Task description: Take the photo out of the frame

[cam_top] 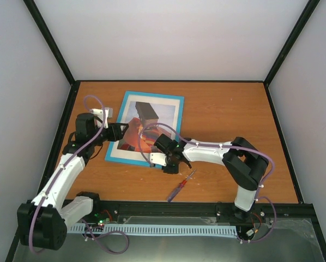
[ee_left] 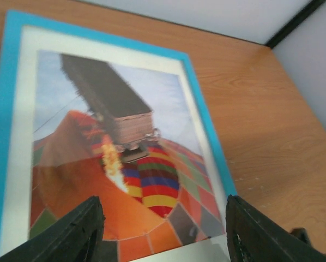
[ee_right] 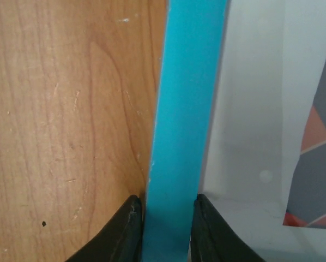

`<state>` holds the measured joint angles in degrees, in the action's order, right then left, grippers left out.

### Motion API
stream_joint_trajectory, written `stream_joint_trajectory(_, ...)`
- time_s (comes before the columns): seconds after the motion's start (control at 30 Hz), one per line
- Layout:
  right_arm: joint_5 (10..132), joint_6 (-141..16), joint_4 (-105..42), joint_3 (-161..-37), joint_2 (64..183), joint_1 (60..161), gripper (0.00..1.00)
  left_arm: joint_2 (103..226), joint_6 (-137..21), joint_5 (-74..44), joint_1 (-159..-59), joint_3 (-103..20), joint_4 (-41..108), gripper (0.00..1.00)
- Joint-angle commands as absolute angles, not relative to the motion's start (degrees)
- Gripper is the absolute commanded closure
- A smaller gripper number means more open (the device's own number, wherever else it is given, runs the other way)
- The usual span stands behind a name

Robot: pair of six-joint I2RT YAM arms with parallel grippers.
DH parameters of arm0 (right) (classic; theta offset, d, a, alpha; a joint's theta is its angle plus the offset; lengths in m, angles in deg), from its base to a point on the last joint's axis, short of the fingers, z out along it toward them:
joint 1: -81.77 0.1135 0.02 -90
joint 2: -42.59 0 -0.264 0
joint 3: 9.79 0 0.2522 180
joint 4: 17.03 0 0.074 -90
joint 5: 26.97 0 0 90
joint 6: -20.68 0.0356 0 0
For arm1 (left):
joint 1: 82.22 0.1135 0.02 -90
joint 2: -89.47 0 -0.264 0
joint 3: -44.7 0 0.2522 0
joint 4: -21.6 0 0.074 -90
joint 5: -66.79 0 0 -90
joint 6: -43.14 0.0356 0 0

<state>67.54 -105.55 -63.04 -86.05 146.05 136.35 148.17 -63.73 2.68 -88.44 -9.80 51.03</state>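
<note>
Right fingers (ee_right: 131, 232) pinch the light-blue edge of the frame (ee_right: 179, 109) at its near right corner; only the right wrist view shows that contact. Only the overhead view shows a screwdriver (cam_top: 180, 186) just beside them on the bench (cam_top: 234, 120). Left fingers (ee_left: 76, 229) are spread above the photo (ee_left: 125, 164), which lies face up inside the frame at mid-bench: dark basket, orange chequered balloon, white border.

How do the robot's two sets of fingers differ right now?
The left fingers stand wide apart, holding nothing, with the photo showing between them. The right fingers sit close together, pinching the blue edge of the frame. Both are dark and work at the same frame.
</note>
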Motion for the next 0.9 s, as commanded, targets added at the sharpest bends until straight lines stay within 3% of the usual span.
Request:
stream_joint_trajectory(0.0, 62.59, -104.03, -63.33, -81.10, 145.52, 136.72, 0.85, 143.55, -61.74, 7.06, -92.43, -8.70, 45.04, 0.39)
stream_joint_trajectory(0.33, 72.28, -106.30, -69.37, -80.31, 134.17, 127.25, 0.97, 139.40, -53.63, -3.78, -106.83, -13.58, 50.15, 0.38)
stream_joint_trajectory(0.63, 81.81, -110.71, -73.67, -81.97, 129.57, 115.58, 0.97, 146.41, -44.47, -18.12, -124.15, -21.21, 60.14, 0.39)
stream_joint_trajectory(0.87, 85.02, -111.82, -75.45, -81.45, 125.76, 114.02, 0.97, 153.05, -33.91, -31.88, -139.29, -19.50, 57.60, 0.38)
